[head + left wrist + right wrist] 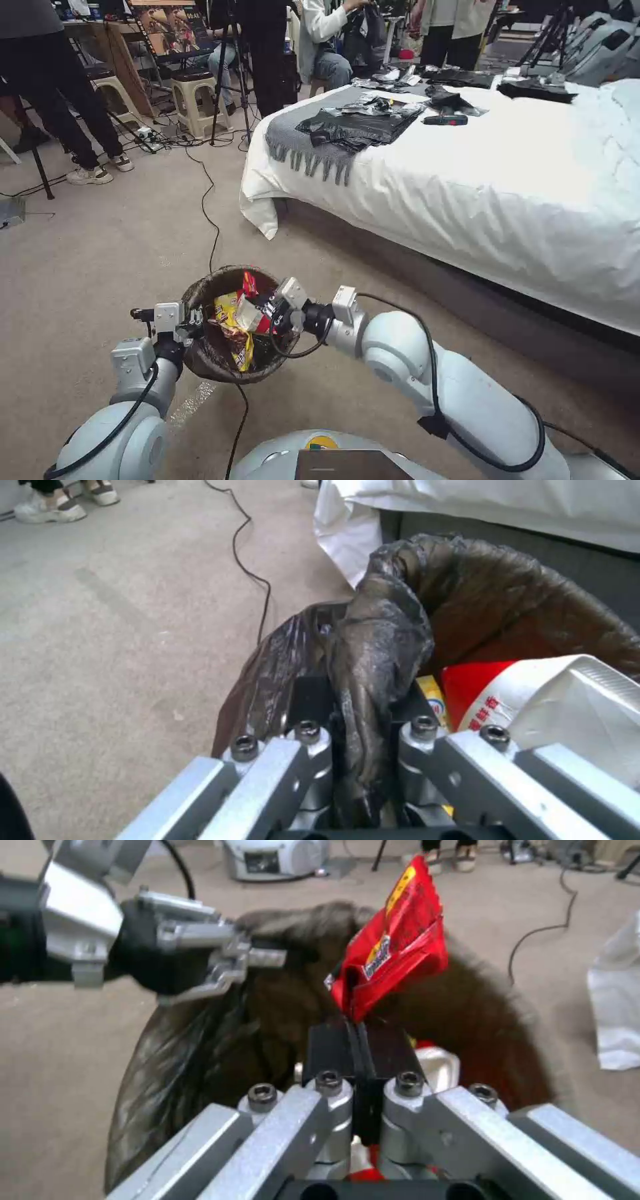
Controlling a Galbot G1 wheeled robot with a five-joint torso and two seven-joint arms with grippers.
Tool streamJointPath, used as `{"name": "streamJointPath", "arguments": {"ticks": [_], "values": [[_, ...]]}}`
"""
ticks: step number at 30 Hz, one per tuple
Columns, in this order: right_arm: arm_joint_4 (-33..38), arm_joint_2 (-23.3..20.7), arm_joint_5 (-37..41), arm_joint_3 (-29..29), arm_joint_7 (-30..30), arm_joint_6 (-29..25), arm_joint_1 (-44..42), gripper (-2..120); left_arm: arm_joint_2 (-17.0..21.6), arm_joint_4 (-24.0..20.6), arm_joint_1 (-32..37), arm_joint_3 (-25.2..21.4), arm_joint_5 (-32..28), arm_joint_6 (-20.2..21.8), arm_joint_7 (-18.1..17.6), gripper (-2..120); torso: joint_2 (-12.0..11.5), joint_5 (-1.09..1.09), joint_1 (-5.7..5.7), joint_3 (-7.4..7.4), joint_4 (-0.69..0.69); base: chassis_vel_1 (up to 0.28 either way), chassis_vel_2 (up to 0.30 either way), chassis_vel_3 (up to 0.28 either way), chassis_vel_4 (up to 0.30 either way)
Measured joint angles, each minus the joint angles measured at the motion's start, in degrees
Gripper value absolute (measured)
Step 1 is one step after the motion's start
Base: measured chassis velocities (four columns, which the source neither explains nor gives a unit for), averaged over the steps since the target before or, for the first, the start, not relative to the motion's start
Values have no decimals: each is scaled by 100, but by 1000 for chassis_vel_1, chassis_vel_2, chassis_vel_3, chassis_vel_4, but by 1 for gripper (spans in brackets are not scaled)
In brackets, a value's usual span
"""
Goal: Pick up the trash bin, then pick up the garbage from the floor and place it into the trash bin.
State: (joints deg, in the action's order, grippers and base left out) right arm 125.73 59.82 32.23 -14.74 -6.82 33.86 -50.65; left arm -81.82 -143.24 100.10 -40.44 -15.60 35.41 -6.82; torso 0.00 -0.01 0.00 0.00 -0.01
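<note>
Above the carpet, the left gripper (198,323) clamps the bag-lined rim of the trash bin (207,360), holding it aloft, while the right gripper (359,1040) pinches a red snack wrapper (390,967) over the bin's mouth. The wrapper looks light, crinkly and slippery, best gripped by its edge. A white-sheeted bed (500,193) stands beyond.

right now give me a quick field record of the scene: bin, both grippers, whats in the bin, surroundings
trash bin: off to the robot's left front, dark bag folded over rim
left gripper: shut on the bin's bagged rim
right gripper: over the bin opening, shut on a red snack wrapper
in bin: yellow wrapper, red-white carton
surroundings: beige carpet, white bed to the right, black cable on floor
</note>
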Motion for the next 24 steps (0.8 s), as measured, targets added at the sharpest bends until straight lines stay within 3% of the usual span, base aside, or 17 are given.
{"name": "streamJointPath", "arguments": {"ticks": [7,18,20,24], "values": [[-4,18,-84,-201,72,108,-31,1,8,0,-17,6,-12,0,6,7,0,0,0,0,0,0,0,0,0],[-47,146,-102,-630,329,175,231,46,4,0,-33,13,-23,1,12,7,0,1,0,0,1,0,0,0,0],[-42,147,-94,-637,332,185,251,48,2,0,-36,14,-23,1,13,7,0,1,0,0,1,0,0,0,0],[3,113,-49,-634,383,202,306,68,-6,0,-48,17,-22,1,14,7,0,1,0,0,0,0,0,0,0]]}}
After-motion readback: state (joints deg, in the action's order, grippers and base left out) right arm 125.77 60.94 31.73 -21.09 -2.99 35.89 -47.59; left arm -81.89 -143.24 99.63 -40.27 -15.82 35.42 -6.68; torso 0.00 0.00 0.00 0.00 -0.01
